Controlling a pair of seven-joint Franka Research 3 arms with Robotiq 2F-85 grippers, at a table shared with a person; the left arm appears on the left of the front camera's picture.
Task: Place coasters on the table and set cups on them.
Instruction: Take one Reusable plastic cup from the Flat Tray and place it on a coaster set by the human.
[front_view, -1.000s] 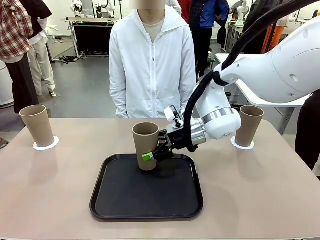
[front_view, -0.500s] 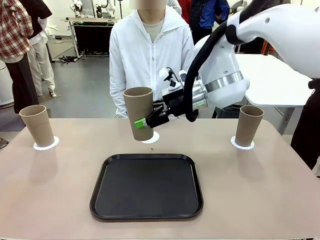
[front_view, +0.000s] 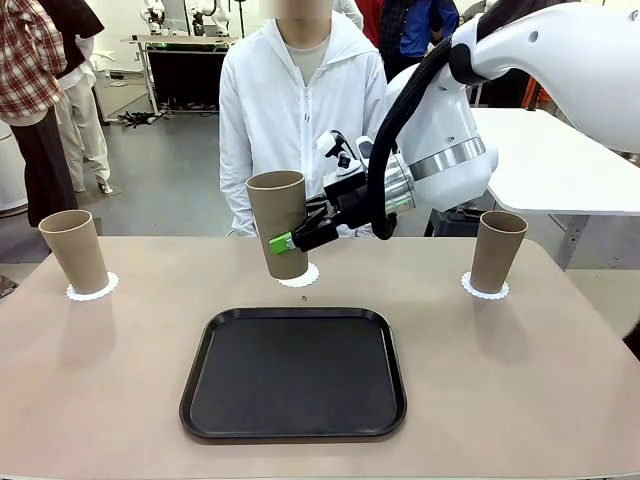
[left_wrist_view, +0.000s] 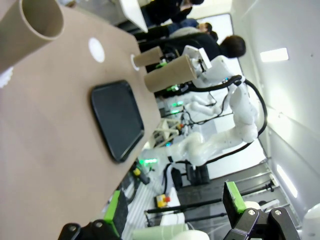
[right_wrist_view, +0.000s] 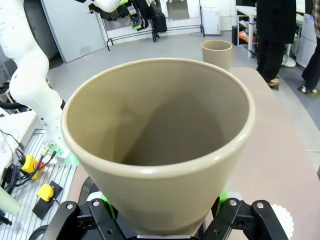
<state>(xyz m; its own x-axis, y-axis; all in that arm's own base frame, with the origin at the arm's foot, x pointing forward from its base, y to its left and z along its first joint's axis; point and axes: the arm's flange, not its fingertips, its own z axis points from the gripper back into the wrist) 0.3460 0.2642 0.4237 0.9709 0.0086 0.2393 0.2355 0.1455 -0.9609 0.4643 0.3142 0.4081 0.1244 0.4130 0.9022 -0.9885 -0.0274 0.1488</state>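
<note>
- Front view: the right gripper (front_view: 283, 241) grips a cup (front_view: 278, 222) in the air, just above the middle coaster (front_view: 300, 275) on the table (front_view: 520, 370).
- Left wrist view: the left gripper (left_wrist_view: 175, 212) has its fingers wide apart and holds nothing.
- Right wrist view: the held cup (right_wrist_view: 160, 145) sits between the green pads.

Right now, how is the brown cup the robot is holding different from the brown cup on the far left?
The tan-brown tumbler in the right gripper hangs tilted above the beige table, off its coaster. The tan-brown tumbler at far left stands upright on a white lacy doily, untouched. Both share the same tapered, handleless shape.
</note>
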